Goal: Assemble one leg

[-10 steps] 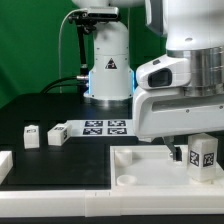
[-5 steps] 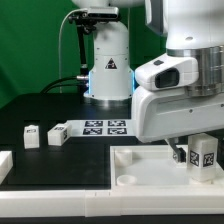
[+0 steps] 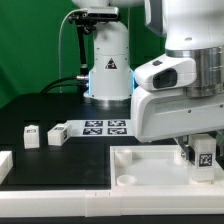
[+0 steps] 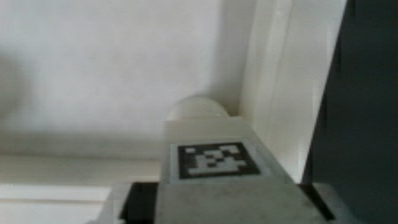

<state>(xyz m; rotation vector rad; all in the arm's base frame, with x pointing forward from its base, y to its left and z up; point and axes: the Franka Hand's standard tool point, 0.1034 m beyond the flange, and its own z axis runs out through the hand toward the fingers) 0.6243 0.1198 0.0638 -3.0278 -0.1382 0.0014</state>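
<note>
My gripper is shut on a leg, a stubby white post with a black-and-white tag, and holds it upright on the white tabletop near its corner on the exterior view's right. In the wrist view the leg fills the middle, its tag facing the camera, with the tabletop's raised rim beside it. Two more legs are on the black table at the exterior view's left.
The marker board lies behind the tabletop, in front of the arm's base. A white part sits at the left edge of the exterior view. A round hole shows at the tabletop's near corner.
The gripper has closed on the leg at the tabletop's corner at the exterior view's right. The other parts have not moved.
</note>
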